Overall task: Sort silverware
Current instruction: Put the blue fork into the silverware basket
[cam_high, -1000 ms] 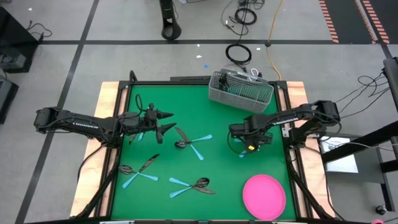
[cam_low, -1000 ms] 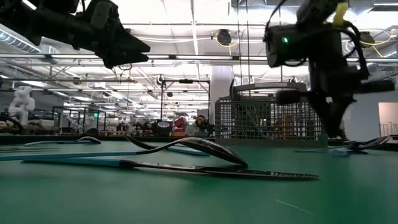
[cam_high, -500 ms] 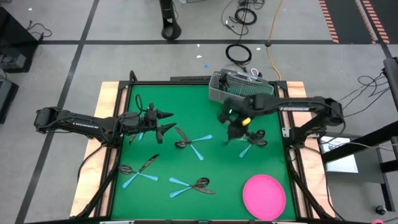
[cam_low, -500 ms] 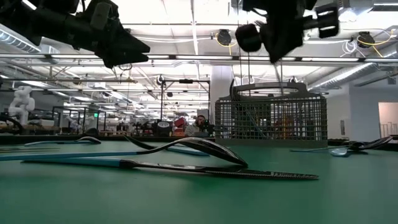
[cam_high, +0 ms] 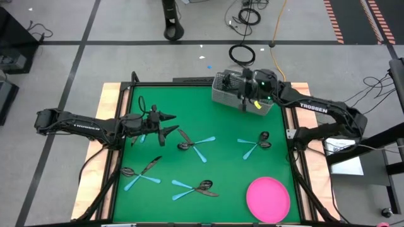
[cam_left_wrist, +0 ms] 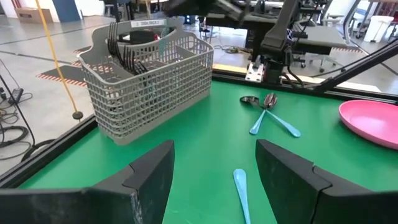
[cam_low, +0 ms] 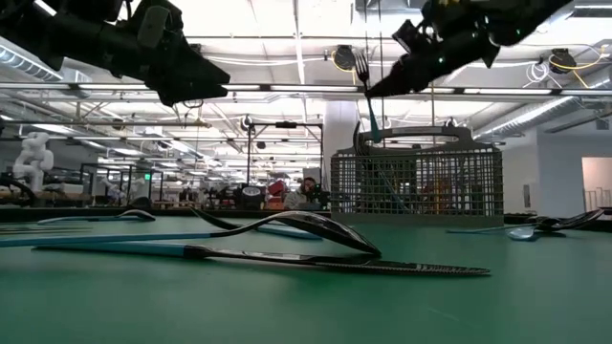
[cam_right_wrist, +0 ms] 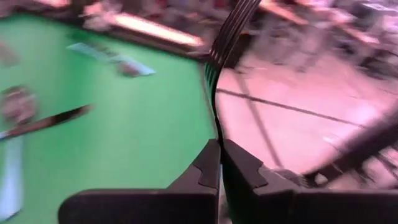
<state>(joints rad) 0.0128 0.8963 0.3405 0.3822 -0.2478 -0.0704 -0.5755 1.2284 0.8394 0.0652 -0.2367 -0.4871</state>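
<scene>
My right gripper (cam_high: 246, 93) (cam_low: 382, 88) hangs over the grey wire-mesh caddy (cam_high: 228, 94) (cam_low: 421, 186) at the table's far edge, shut on a fork (cam_low: 362, 67). My left gripper (cam_high: 165, 124) (cam_left_wrist: 214, 180) is open and holds nothing, hovering over the left half of the green table. Other silverware with light blue handles lies flat on the mat in crossed clusters: one at the centre (cam_high: 192, 144), one at the right (cam_high: 255, 145), and two near the near edge (cam_high: 142, 173) (cam_high: 196, 187). Dark fork heads stick up out of the caddy (cam_left_wrist: 124, 53). My right gripper pinches the fork between its two fingers (cam_right_wrist: 208, 165) at the dark neck (cam_right_wrist: 215, 121) below the tines. The fingers come slanting down from the table's right side and lie across the fork. It is lifted clear and upright, tines up, blue handle (cam_low: 373, 119) reaching down to the caddy's rim.
A pink round plate (cam_high: 268, 198) (cam_left_wrist: 373, 121) sits at the near right corner. The table has a raised black rim (cam_high: 112, 94). Bare green mat lies between the clusters. Beyond the table is an open workshop floor with cables.
My right gripper has risen from the cluster at the table's right and swung toward the far edge, ending above the caddy. The fork has come up with it, lifted clear of the mat; the rest of that cluster stays put.
</scene>
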